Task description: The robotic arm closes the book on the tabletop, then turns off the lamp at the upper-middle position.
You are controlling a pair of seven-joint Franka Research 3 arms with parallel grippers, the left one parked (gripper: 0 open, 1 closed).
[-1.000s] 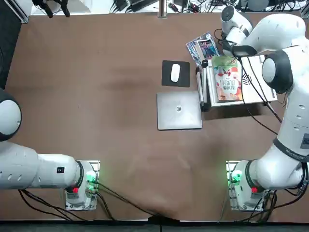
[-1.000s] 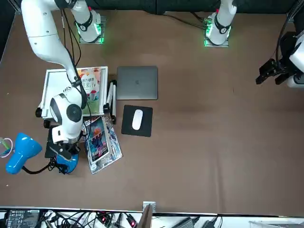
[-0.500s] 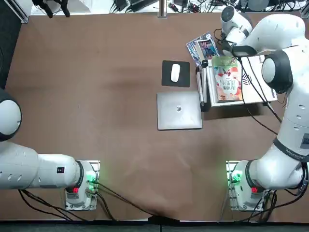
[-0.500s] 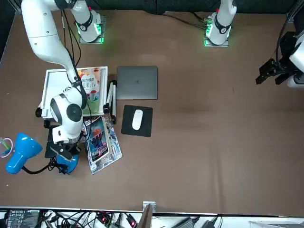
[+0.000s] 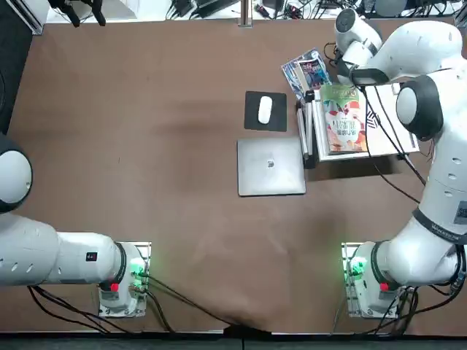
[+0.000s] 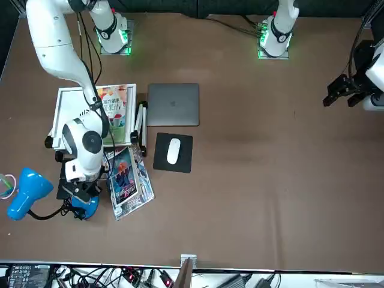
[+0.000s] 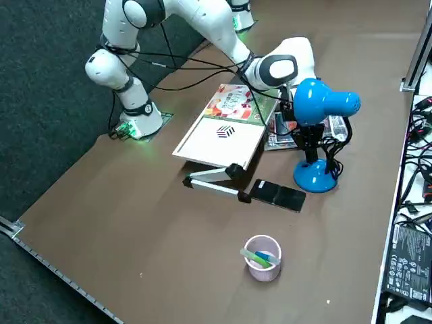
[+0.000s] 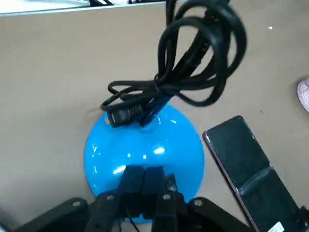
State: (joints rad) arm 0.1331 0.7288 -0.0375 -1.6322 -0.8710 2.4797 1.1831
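Observation:
The book (image 5: 341,117) lies closed, green cover up, on a white stand; it also shows in the front view (image 6: 114,111) and the side view (image 7: 236,102). The lamp has a round bright-blue base (image 8: 145,145) at the table's far edge, with a blue head (image 7: 324,101) on a black stem. My right gripper (image 8: 143,186) is shut, its two fingertips (image 8: 133,183) pressed together down on the rim of the lamp base. From the front, the gripper (image 6: 75,193) sits right over the base (image 6: 86,207), under the white wrist.
A coiled black cable (image 8: 193,63) rests on the lamp base. A black phone (image 8: 248,164) lies beside it, a pinkish cup (image 7: 262,256) further out. A blue booklet (image 5: 308,71), a mouse (image 5: 265,109) on its pad and a grey laptop (image 5: 271,166) lie left of the book.

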